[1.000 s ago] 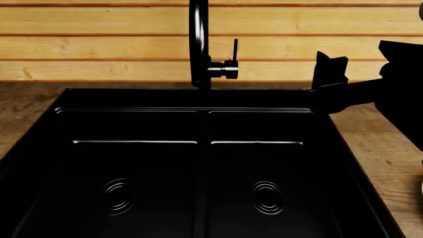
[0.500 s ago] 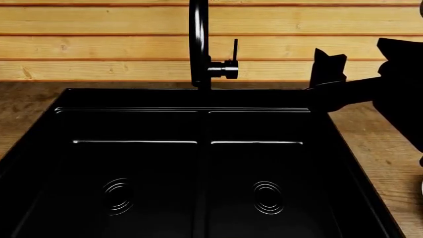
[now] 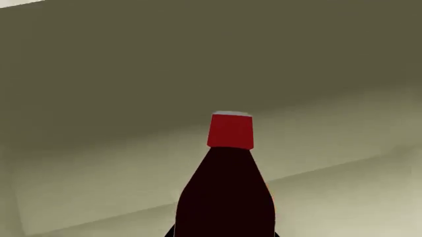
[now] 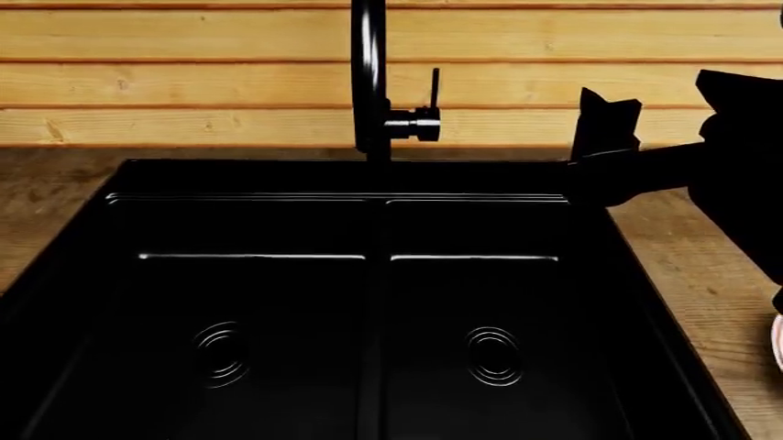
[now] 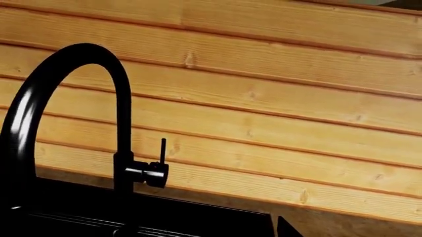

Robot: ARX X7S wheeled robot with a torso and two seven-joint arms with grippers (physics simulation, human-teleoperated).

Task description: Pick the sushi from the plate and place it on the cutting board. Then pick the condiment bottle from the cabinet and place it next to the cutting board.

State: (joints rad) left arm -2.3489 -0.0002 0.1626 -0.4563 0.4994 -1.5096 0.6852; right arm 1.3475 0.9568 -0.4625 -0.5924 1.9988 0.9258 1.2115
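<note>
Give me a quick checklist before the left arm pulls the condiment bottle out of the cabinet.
1. Bottle in front of left wrist camera: ok. The condiment bottle fills the lower centre, red cap on.
2. Left claw shut on the bottle: cannot tell. Only the fingertips show in the left wrist view.
3. Cabinet room around the bottle: ok as far as seen. Only plain cabinet walls behind it.
4. Cutting board located: cannot tell. It is in no view.
5. Right arm out of the way: ok. The right claw sits over the sink's right edge, beside the faucet.
6. Sushi already moved: cannot tell. Only a sliver of the plate shows.
</note>
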